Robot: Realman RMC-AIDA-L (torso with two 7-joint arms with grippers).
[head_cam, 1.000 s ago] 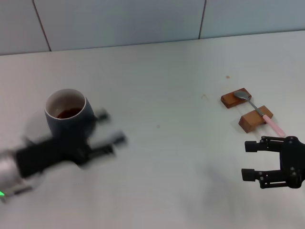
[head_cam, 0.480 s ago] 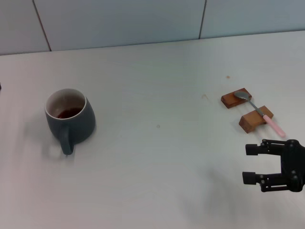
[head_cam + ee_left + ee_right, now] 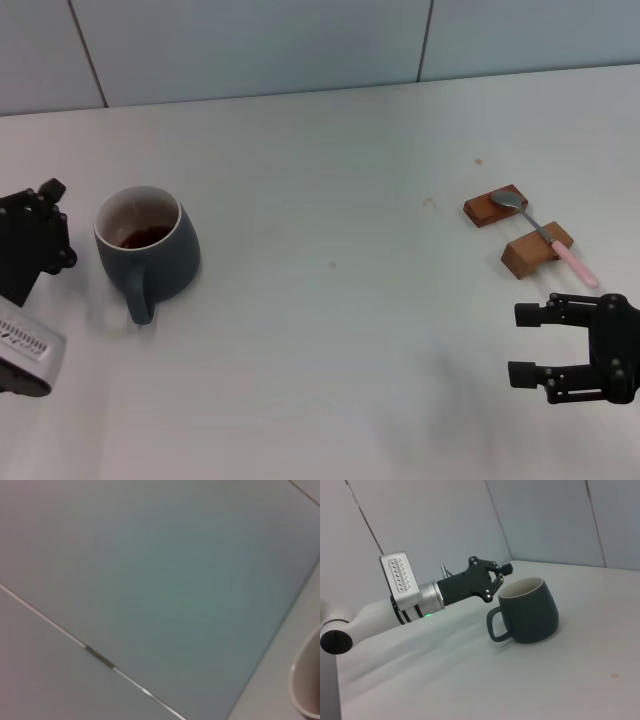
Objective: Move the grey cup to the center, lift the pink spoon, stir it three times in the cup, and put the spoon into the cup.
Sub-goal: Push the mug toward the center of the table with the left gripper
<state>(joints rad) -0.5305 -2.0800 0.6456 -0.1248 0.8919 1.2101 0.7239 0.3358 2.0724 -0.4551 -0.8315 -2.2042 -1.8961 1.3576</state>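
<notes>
The grey cup [image 3: 148,248] stands at the table's left, its handle toward me, with dark liquid inside; it also shows in the right wrist view [image 3: 530,612]. My left gripper [image 3: 62,225] is closing just left of the cup, not touching it, and shows in the right wrist view [image 3: 499,582]. The left wrist view shows only the cup's rim [image 3: 306,690]. The pink spoon [image 3: 545,235] lies across two wooden blocks at the right. My right gripper [image 3: 520,345] is open and empty, near the table's front right, in front of the spoon.
Two brown wooden blocks [image 3: 495,207] [image 3: 537,250] hold the spoon off the white table [image 3: 330,330]. A tiled wall [image 3: 250,45] runs along the table's far edge.
My left arm, blurred in front of the cup a second ago, left the view and has come back at the cup's left side. The right gripper has barely moved.
</notes>
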